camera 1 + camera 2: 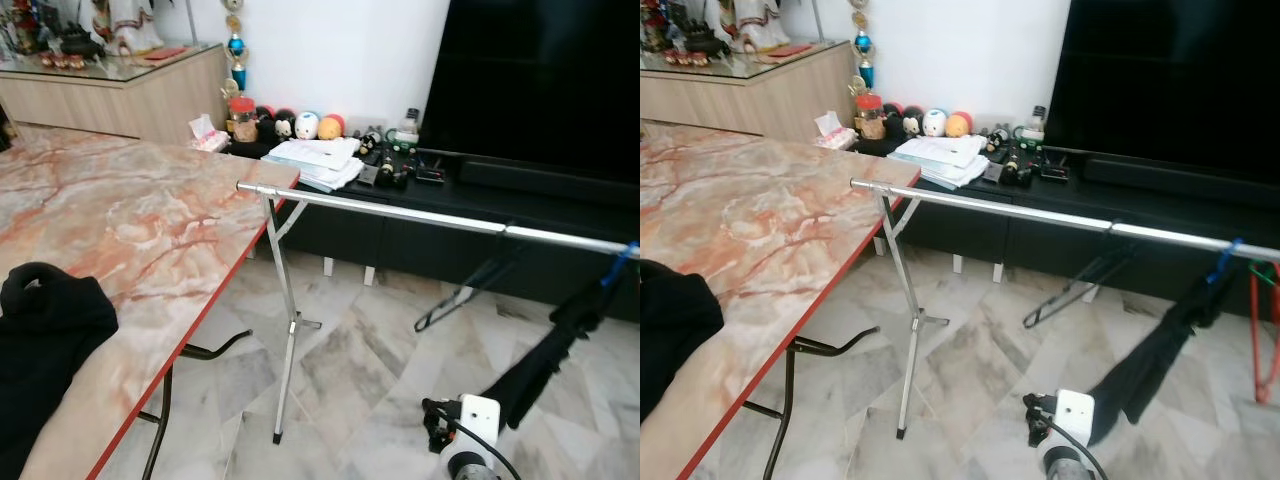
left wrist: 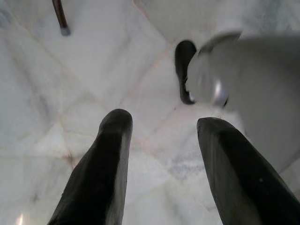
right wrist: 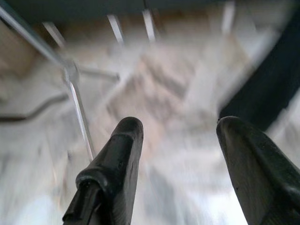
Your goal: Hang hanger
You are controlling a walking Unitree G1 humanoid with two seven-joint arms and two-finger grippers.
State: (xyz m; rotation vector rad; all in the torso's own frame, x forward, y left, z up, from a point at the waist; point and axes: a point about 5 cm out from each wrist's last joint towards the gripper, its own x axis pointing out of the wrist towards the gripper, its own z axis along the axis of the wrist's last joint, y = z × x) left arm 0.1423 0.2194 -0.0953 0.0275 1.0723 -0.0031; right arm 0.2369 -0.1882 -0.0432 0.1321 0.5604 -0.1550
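A silver clothes rail runs from the table corner off to the right on a thin folding stand. A black garment hangs from it on a blue hook at the far right. A thin black hanger slants below the rail's middle, in front of the TV cabinet. Another black garment lies on the marble table. My right gripper is open and empty over the floor, and the right arm's wrist sits low under the rail. My left gripper is open, pointing at the floor.
A low dark TV cabinet with papers, small toys and a big screen stands behind the rail. A red hanger hangs at the far right. The table's black legs stand left of the stand. Marble floor lies open below the rail.
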